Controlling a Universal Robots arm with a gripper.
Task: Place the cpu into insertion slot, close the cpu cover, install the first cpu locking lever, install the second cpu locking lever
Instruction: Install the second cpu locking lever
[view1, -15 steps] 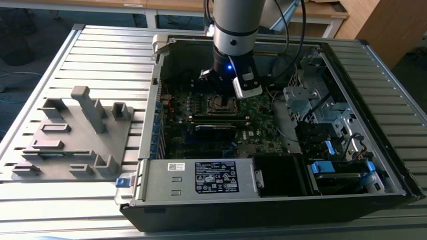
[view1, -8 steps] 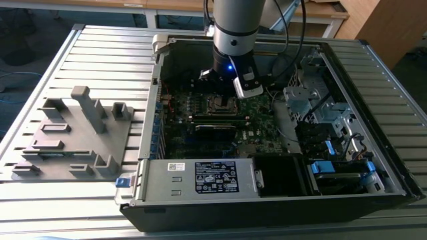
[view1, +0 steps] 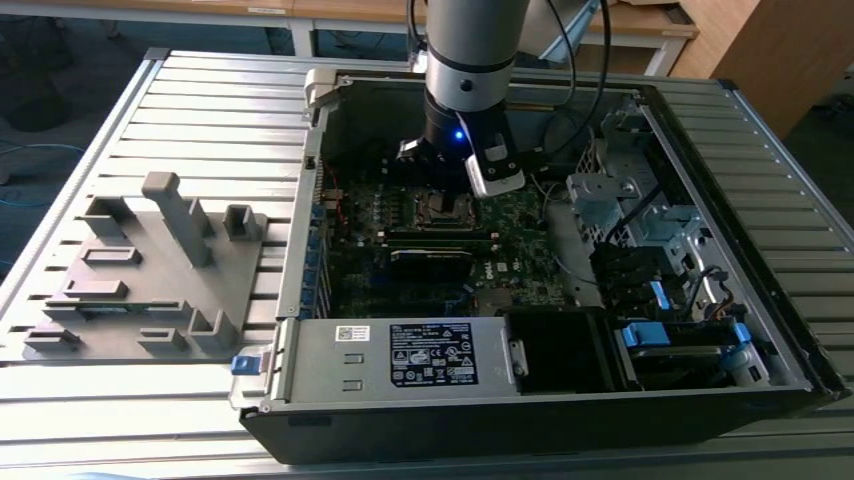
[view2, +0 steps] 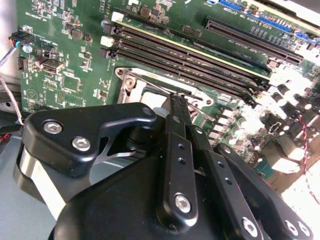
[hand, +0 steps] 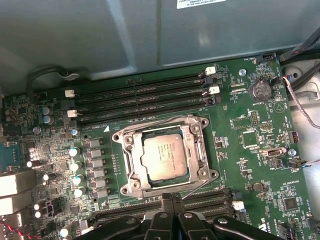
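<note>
The cpu (hand: 165, 158) sits flat in the insertion slot (hand: 131, 171) on the green motherboard (hand: 250, 135), framed by the cpu cover (hand: 197, 145), which lies down around it; the gripper (hand: 172, 200) hangs just over the socket's edge beside the memory slots (hand: 140, 95), its jaws pressed together and holding nothing; in the exterior view the arm (view1: 467, 60) reaches down into the open computer case (view1: 747, 250) on the desk (view1: 80, 420)

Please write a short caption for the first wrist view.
Gripper at the edge of the socket, cpu seated under the cover.
</note>
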